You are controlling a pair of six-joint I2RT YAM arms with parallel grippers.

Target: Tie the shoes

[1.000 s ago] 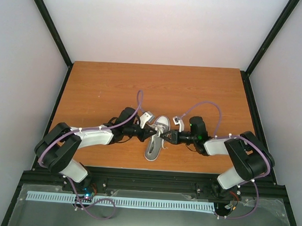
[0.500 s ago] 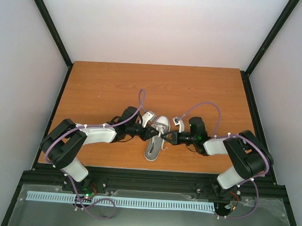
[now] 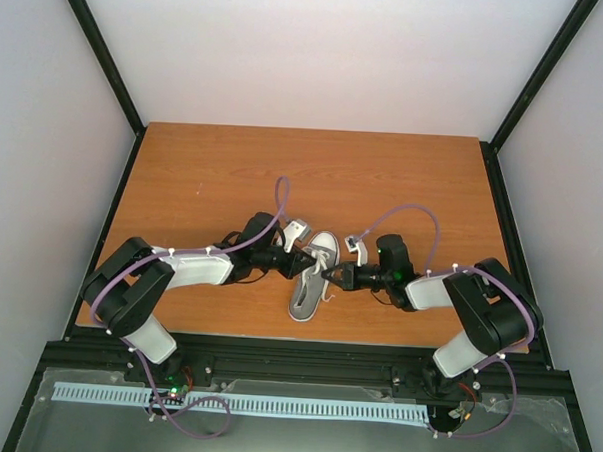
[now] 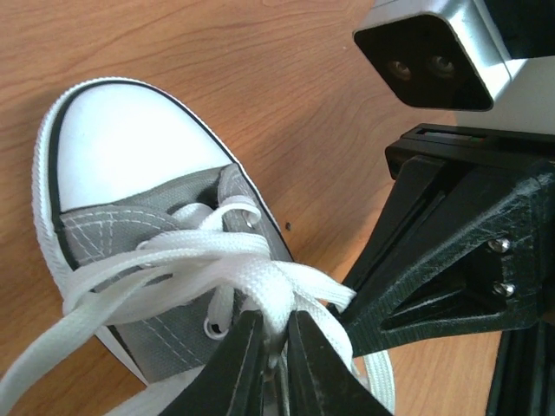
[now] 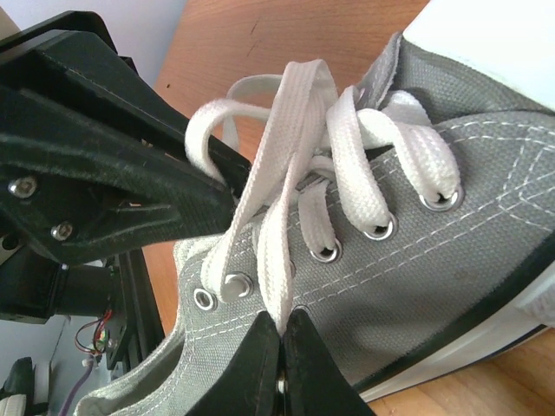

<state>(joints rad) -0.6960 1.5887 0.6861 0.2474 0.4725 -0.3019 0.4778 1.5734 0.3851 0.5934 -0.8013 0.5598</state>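
The grey canvas sneaker (image 3: 312, 279) with white sole and toe cap lies near the table's front middle, toe pointing away. It also shows in the left wrist view (image 4: 147, 225) and the right wrist view (image 5: 434, 269). My left gripper (image 3: 306, 265) comes from the left and is shut on a white lace (image 4: 269, 290) over the shoe's throat. My right gripper (image 3: 326, 274) comes from the right and is shut on a white lace loop (image 5: 277, 260) beside the eyelets. The two grippers are close together over the shoe.
The wooden table (image 3: 234, 173) is walled by black frame posts and white panels. Each arm's purple cable (image 3: 279, 200) arches over its wrist. The black rail (image 3: 296, 358) runs along the near edge.
The left gripper has moved a little toward the right one over the shoe. The left arm's elbow has shifted slightly right. The shoe stays in place.
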